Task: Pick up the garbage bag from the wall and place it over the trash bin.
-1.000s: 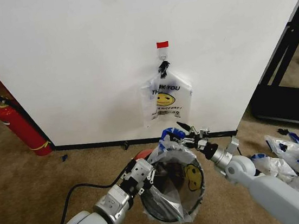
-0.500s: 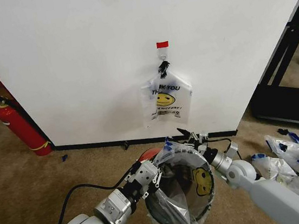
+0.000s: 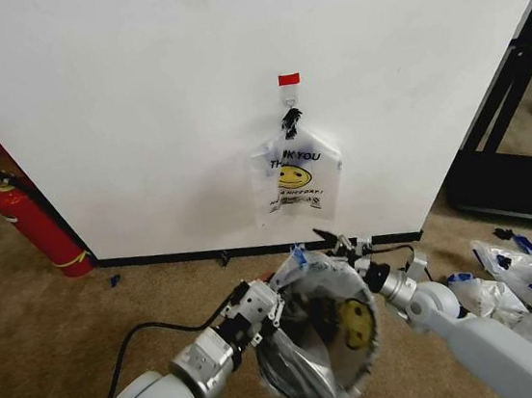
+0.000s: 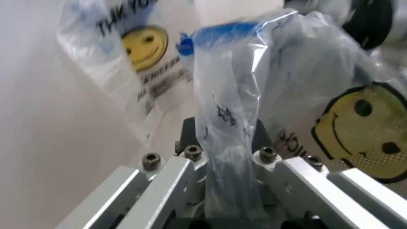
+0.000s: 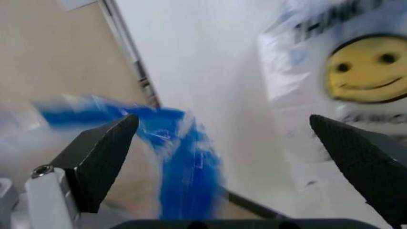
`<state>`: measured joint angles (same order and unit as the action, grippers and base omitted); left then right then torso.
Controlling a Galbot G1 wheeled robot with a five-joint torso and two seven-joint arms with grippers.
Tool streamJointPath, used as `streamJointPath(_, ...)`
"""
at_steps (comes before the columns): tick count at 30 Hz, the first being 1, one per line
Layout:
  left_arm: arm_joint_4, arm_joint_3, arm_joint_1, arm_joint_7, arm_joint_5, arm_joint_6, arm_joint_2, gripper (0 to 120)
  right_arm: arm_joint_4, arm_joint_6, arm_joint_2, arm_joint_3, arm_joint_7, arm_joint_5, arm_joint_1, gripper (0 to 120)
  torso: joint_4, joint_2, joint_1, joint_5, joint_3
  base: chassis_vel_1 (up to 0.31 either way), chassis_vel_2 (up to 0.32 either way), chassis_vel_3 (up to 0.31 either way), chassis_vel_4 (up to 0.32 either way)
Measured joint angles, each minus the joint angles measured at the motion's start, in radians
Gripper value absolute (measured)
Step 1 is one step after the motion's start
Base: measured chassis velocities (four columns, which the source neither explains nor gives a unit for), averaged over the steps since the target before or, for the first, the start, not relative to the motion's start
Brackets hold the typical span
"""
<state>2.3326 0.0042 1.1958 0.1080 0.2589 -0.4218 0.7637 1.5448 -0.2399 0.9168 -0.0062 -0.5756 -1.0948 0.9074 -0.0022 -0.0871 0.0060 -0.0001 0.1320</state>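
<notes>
Head view has the bag (image 3: 325, 323) draped over the bin (image 3: 303, 379) low in front of the robot, its yellow smiley turned inward on the right wall. Left gripper (image 3: 260, 306) sits at the near-left rim with its fingers clamped on a twisted strip of plastic, plain in the left wrist view. Right gripper (image 3: 342, 245) is at the far rim by the blue handle (image 5: 184, 157), fingers spread wide, nothing between them. The bin itself is hard to make out under the film, so the seating is a guess. To finish well, I'd say pull the plastic outward and down evenly on both sides, without tearing it or tipping the bin. Another bag (image 3: 294, 174) hangs on the wall (image 3: 138, 108), reading "THANK YOU" in part.
</notes>
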Motion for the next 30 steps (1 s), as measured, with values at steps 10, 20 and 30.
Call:
streamJointPath(10, -0.129, 0.002, -0.029, 0.021, 0.006, 0.008, 0.019, 4, 0.034, 0.03, -0.046, 0.032, 0.063, 0.039, 0.018, 100, -0.0001, 0.0, 0.0, 0.0, 0.0, 0.0, 0.0, 0.0, 0.0)
streamJointPath(20, -0.165, -0.059, -0.046, 0.063, 0.037, 0.022, 0.042, 4, 0.416, 0.295, -0.173, 0.103, 0.458, 0.118, 0.258, 100, -0.0003, 0.0, 0.0, -0.0003, 0.0, 0.0, 0.0, 0.0, 0.0)
streamJointPath(30, -0.113, -0.06, -0.029, 0.068, 0.038, 0.014, 0.053, 4, 0.483, 0.357, -0.165, 0.063, 0.52, 0.176, 0.359, 100, 0.0001, 0.0, 0.0, 0.0, 0.0, 0.0, 0.0, 0.0, 0.0)
